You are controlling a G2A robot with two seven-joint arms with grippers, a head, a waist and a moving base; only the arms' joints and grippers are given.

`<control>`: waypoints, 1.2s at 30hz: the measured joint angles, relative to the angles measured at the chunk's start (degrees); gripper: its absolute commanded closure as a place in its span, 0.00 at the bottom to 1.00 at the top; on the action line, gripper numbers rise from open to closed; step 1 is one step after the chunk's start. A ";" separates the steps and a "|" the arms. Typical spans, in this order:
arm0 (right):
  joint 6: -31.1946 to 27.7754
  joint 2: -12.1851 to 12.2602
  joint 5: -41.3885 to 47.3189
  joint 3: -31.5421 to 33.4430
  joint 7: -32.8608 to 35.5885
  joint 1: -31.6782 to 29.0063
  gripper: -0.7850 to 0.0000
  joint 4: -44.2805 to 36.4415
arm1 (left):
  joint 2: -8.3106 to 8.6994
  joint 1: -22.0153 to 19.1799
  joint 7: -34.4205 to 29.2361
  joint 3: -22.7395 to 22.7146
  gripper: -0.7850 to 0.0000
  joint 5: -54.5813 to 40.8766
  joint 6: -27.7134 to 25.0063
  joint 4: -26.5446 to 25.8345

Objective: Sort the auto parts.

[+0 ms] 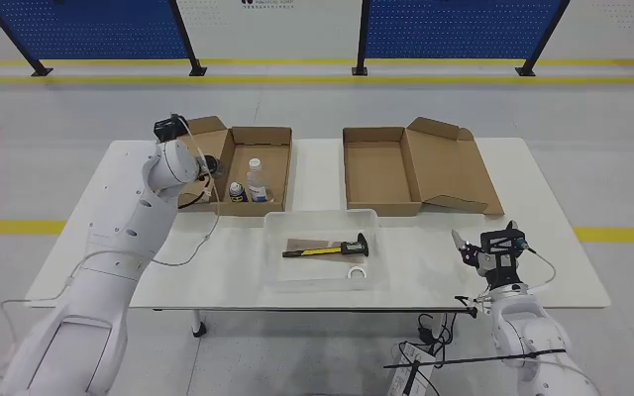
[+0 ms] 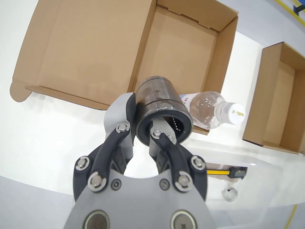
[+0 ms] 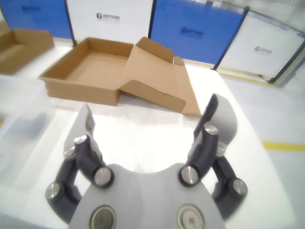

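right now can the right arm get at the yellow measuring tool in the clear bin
Probably yes. The right gripper is open and empty, the clear bin has no lid, and only table surface lies between them. The yellow measuring tool lies flat, uncovered.

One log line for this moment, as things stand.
left gripper shut on bearing, at left box beside bottle | right gripper open, empty | tray: measuring tool, ring

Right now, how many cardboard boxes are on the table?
2. The left box holds a bottle; the left gripper grips a bearing there. The right box sits to its right, flap open. None seems hidden.
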 measured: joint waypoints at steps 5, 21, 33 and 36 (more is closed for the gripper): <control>0.00 0.00 0.00 0.00 0.00 0.00 0.00 0.00 | -0.38 -0.72 -0.13 0.70 1.00 -0.25 -0.61 1.51; 0.00 0.00 0.00 0.00 0.00 0.00 0.00 0.00 | -0.72 0.10 2.35 0.01 1.00 -1.81 0.80 3.03; 0.00 0.00 0.00 0.00 0.00 0.00 0.00 0.00 | -3.57 -5.58 4.84 3.38 1.00 -4.63 2.28 13.62; 0.00 0.00 0.00 0.00 0.00 0.00 0.00 0.00 | -4.61 -7.10 5.76 4.65 1.00 -5.78 2.10 16.30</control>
